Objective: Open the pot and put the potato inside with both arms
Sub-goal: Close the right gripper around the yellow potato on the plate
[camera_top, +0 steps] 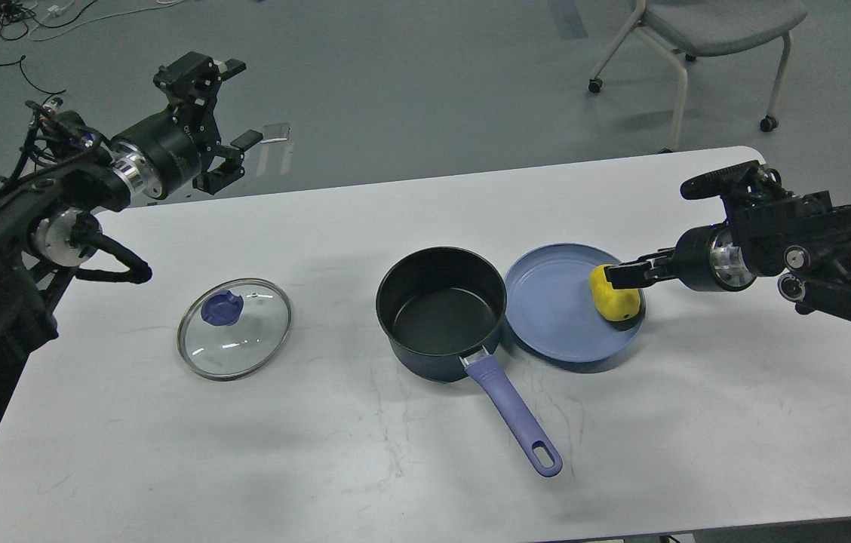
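Note:
The dark pot (440,311) with a purple handle stands open and empty at the table's middle. Its glass lid (234,327) with a blue knob lies flat on the table to the left. The yellow potato (614,302) sits on the right edge of the blue plate (554,309), just right of the pot. My right gripper (616,277) reaches in from the right and sits against the potato's top; its fingers overlap, so their spread is unclear. My left gripper (237,105) is open and empty, raised beyond the table's far left corner.
The white table (395,467) has bare surface in front and to the right. A grey chair (705,30) stands on the floor behind the table. Cables lie on the floor at the far left.

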Controlling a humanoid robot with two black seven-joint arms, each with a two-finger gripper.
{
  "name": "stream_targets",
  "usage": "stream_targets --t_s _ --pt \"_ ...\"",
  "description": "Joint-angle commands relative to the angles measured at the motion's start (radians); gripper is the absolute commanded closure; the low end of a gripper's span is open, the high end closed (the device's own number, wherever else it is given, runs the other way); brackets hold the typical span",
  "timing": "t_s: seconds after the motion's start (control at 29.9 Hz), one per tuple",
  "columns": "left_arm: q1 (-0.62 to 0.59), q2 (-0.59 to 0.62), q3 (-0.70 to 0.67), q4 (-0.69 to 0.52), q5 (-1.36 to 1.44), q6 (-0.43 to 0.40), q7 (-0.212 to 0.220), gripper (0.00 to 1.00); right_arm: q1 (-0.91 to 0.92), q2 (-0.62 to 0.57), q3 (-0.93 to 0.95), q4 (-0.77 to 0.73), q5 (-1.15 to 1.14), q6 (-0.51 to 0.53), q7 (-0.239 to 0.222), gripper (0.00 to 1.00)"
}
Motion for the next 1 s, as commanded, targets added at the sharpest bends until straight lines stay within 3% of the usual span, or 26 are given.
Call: stream_targets --t_s 0.0,0.7,0.87,0.97 --pt "0.0 0.0 0.0 -0.002 0.0 0.0 0.0 0.02 0.003 0.007 0.002 -0.001 0.005 -0.002 -0.004 0.05" --pt "0.012 0.006 0.0 -0.003 0.0 0.0 -0.001 0.02 0.023 0.044 -0.053 -0.003 0.006 0.008 -0.015 0.07" --pt "0.014 0.004 0.001 -0.003 0.0 0.0 -0.001 0.02 0.023 0.046 -0.053 -0.004 0.006 0.008 -0.015 0.17" --pt "0.014 0.003 0.002 -0.003 0.0 0.0 -0.001 0.02 0.023 0.05 -0.053 -0.004 0.006 0.008 -0.015 0.18"
